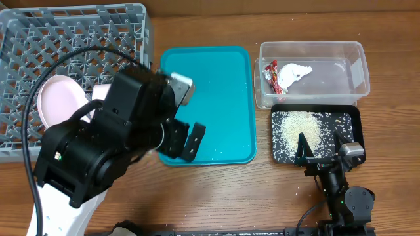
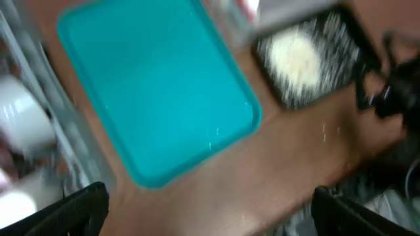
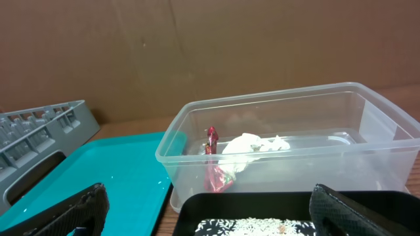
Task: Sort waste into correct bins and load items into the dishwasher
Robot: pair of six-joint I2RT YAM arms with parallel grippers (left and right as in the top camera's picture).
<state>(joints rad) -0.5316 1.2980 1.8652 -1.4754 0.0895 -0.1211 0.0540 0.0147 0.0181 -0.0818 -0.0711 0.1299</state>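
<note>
The grey dishwasher rack (image 1: pixel 72 39) stands at the back left and holds the pink-backed plate (image 1: pixel 58 98). In the clear bin (image 1: pixel 312 52) lie the red-and-white wrapper (image 1: pixel 272 75) and the white napkin (image 1: pixel 296 72). Rice grains (image 1: pixel 298 128) cover the black bin (image 1: pixel 351 118). My left gripper (image 1: pixel 186 141) hangs open and empty over the teal tray's front left corner. My right gripper (image 1: pixel 321 149) is open and empty at the black bin's front edge. The right wrist view shows the wrapper (image 3: pixel 215 172), napkin (image 3: pixel 252 145) and grains (image 3: pixel 262 226) ahead of the open right gripper (image 3: pixel 207 219).
The teal tray (image 1: pixel 216 98) lies between rack and bins, with a few specks on it. In the blurred left wrist view the teal tray (image 2: pixel 157 92), the black bin (image 2: pixel 348 33) and a white rounded dish (image 2: pixel 23 121) at the rack show above the left gripper (image 2: pixel 210 216).
</note>
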